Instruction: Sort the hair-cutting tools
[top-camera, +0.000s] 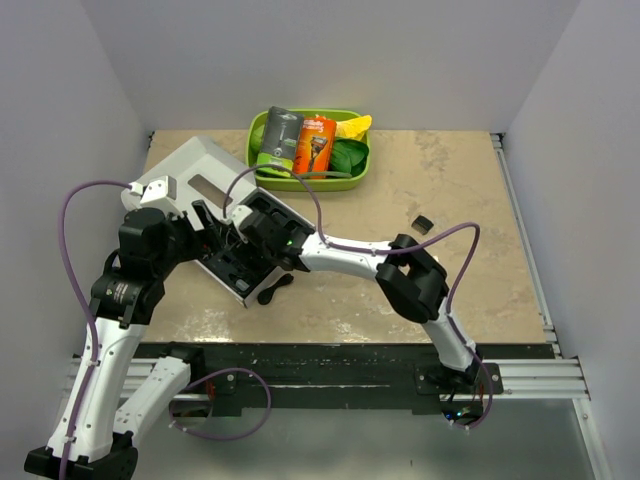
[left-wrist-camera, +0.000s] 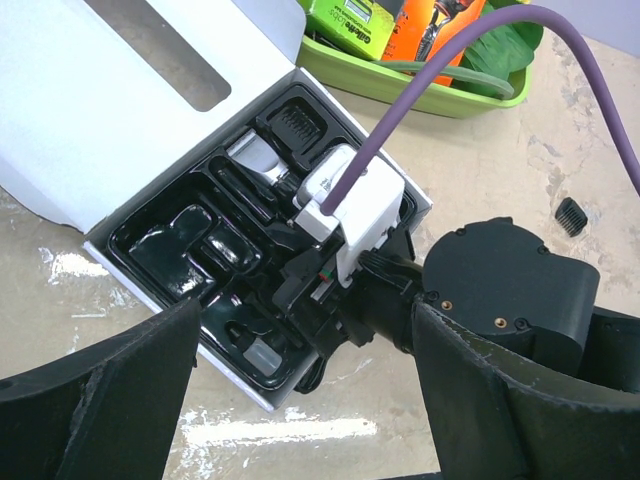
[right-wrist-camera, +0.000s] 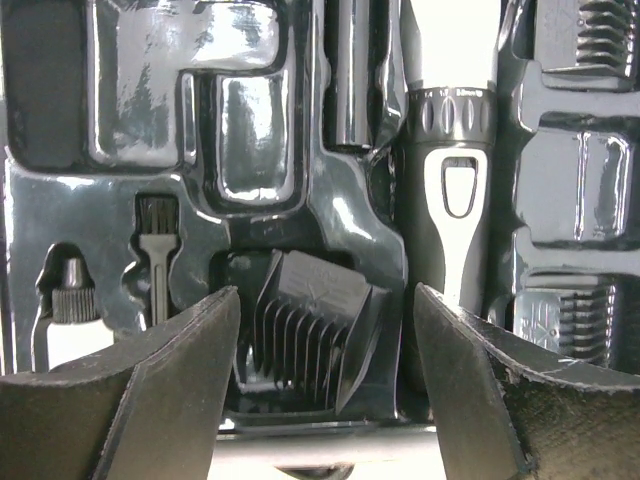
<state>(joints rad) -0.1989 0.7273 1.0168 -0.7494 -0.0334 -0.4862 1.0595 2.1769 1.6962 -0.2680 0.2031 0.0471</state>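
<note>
Two black-fingered pincers work over a white cardboard box (top-camera: 190, 165) that lies open on the left of the tan marbled table (top-camera: 470, 180), its lid folded back and a glossy black moulded plastic tray (left-wrist-camera: 170, 250) seated inside. The right gripper (right-wrist-camera: 327, 295) reaches across from the right and hangs directly above the tray with its jaws parted. A small black ribbed guide comb (right-wrist-camera: 305, 345) sits in a compartment below and between the fingers with a gap on either side, so nothing is gripped. Just right of that comb, the slim black-and-silver electric hair clipper (right-wrist-camera: 455, 200) lies lengthwise in its own long slot, with a silver ring around its body. Left of the comb, a tiny black cleaning brush (right-wrist-camera: 155, 240) and a small clear bottle (right-wrist-camera: 68, 300) each fill their own pockets. The left gripper (left-wrist-camera: 305, 310) hovers near the box's front-left side, its jaws spread wide and empty. A small black curved piece (top-camera: 272, 292) rests on the table just beside the box's near edge, under the right arm. Well apart to the right, a small black ribbed attachment (top-camera: 422, 222) lies alone on the tabletop. At the back, a lime-green plastic bin (top-camera: 360, 172) holds a grey-and-green razor package (top-camera: 278, 140) and an orange razor package (top-camera: 315, 145) side by side.
</note>
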